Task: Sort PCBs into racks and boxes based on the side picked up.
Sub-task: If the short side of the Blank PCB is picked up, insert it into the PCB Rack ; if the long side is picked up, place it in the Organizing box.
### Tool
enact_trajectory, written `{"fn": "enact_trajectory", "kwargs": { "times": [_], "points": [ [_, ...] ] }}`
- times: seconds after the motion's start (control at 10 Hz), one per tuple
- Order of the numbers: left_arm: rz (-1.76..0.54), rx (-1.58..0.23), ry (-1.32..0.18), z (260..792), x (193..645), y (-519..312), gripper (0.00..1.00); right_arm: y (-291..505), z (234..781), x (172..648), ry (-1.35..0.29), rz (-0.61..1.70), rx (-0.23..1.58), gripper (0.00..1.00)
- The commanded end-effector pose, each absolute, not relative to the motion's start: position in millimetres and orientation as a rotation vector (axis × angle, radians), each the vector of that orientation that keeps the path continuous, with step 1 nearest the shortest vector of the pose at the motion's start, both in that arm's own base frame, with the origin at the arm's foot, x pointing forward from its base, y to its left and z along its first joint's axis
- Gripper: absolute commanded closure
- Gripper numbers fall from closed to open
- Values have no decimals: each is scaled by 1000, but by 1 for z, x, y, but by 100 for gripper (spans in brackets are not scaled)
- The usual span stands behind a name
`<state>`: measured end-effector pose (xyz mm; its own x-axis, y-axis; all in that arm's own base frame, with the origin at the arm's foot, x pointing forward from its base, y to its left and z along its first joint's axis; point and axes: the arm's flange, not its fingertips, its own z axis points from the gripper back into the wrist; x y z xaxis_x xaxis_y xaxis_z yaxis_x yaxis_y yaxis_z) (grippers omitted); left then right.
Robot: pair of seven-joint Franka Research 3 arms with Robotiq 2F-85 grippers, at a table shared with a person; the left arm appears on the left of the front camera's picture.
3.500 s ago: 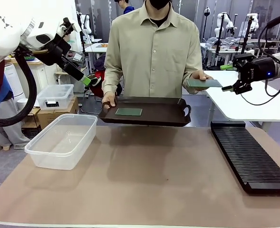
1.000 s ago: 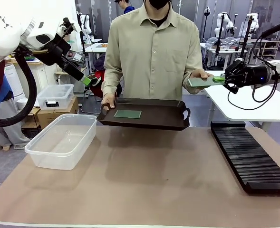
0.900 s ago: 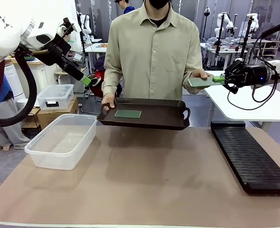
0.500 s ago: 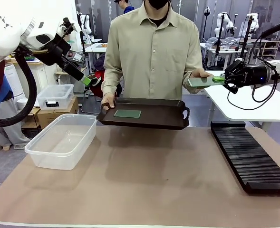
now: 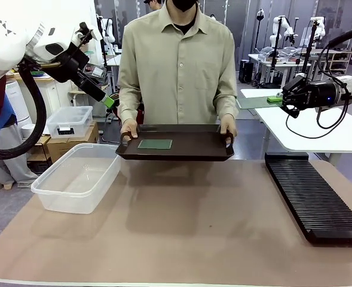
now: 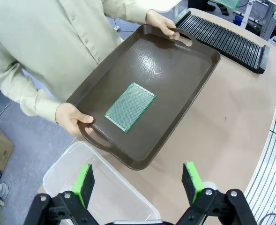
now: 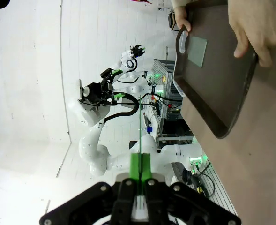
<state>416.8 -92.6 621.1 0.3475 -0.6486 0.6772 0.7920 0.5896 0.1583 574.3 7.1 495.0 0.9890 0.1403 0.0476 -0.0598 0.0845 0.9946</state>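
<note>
Up at the right of the front view, the right gripper (image 5: pixel 281 99) is clamped tight on one edge of a green PCB (image 5: pixel 254 102), which sticks out flat from its fingertips toward the person. Well below this gripper, the black slotted rack (image 5: pixel 314 198) lies on the table. Lower and off to its left, the person's two hands (image 5: pixel 128 127) grip a dark brown tray (image 5: pixel 176 156) by its handles. A second PCB (image 5: pixel 155 144) lies flat on the tray. The left gripper (image 5: pixel 108 100) hangs raised, with the clear tub (image 5: pixel 77 177) below it.

Seen from the left wrist, the left gripper (image 6: pixel 138 180) has its green pads wide apart and holds nothing. Straight ahead of the fingers is the tray (image 6: pixel 175 61), with the second PCB (image 6: pixel 130 107) near its middle. The tub (image 6: pixel 100 187) sits just under the fingers, and the rack (image 6: pixel 227 37) lies far beyond the tray.

From the right wrist, the right gripper (image 7: pixel 139 165) has both pads pressed together on the PCB (image 7: pixel 139 133), seen edge-on as a thin green line running out from the fingertips. Off to one side, well apart, is the tray (image 7: pixel 217 84) with the second PCB (image 7: pixel 197 49) on it.
</note>
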Motion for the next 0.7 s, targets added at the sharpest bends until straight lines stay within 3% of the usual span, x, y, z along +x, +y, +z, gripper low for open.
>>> {"fn": "enact_trajectory", "kwargs": {
  "times": [0.0, 0.6],
  "points": [
    [-940, -217, -769, 619, 416, -92, 0, 8, 494, 574, 61, 162, 1481, 100],
    [-940, -217, -769, 619, 416, -92, 0, 8, 494, 574, 61, 162, 1481, 100]
  ]
}}
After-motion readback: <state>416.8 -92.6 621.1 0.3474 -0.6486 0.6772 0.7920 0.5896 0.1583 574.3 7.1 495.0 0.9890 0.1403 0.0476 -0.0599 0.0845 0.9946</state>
